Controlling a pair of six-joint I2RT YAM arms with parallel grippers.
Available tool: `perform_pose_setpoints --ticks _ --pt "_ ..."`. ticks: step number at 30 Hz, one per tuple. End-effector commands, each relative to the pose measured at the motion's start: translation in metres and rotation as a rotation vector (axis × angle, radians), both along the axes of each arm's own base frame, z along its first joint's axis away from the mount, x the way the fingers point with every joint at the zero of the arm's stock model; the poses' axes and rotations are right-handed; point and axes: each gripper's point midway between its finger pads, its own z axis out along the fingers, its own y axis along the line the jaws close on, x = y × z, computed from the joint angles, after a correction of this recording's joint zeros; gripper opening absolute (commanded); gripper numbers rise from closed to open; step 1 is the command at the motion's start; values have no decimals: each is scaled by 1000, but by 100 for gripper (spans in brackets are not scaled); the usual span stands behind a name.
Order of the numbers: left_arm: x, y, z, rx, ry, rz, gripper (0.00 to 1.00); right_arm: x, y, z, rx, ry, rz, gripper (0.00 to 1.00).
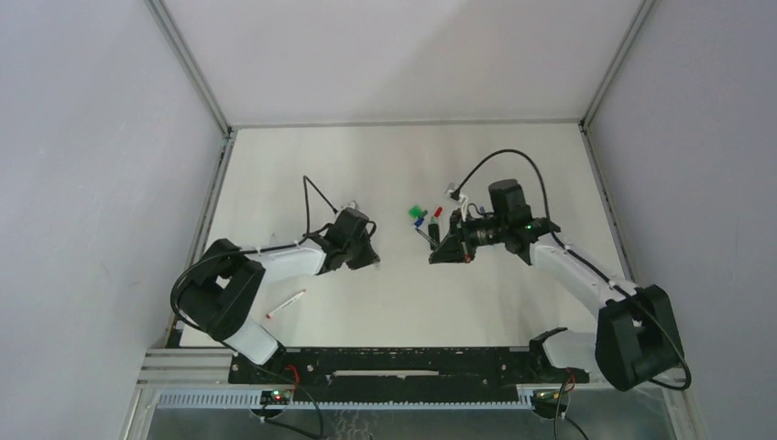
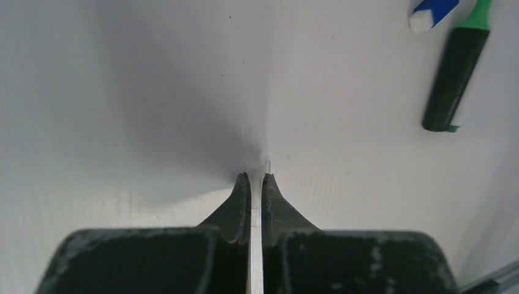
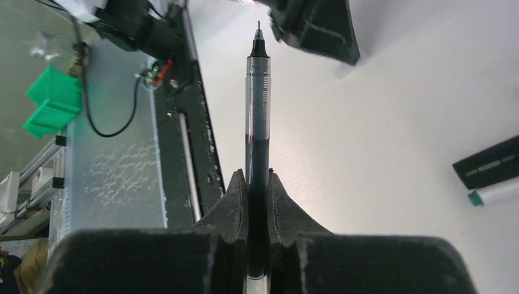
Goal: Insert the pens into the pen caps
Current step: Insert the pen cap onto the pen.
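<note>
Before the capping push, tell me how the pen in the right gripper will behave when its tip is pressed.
The clear-barrelled pen looks rigid, so it probably won't bend. The right gripper pinches it far from the tip, so the long free length could pivot or slide back. Its smooth round barrel probably slips easily.

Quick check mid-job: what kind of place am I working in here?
Most likely a lab robot test cell: a white table boxed in by plain panels on metal framing, two arms bolted to a rail at its near edge, and green bins and loose cables beside it.
</note>
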Motion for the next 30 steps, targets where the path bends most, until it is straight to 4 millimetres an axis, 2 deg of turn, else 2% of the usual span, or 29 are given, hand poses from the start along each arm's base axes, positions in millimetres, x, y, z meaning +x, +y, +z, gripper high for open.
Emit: perform_pose_setpoints --ticks 1,6,11,17,30 --pt "0 -11 5 -150 6 89 0 22 13 -35 -120 -6 -131 0" --pt "5 -14 9 -237 -3 168 0 17 33 -78 -255 63 -168 0" --pt "7 -14 12 -304 -12 241 0 13 46 -109 -376 130 -195 0" --pt "7 -12 17 -366 -32 289 0 11 50 -125 -437 189 -210 0" --pt "6 -6 21 -471 -25 415 0 -16 66 -134 -464 269 -114 0"
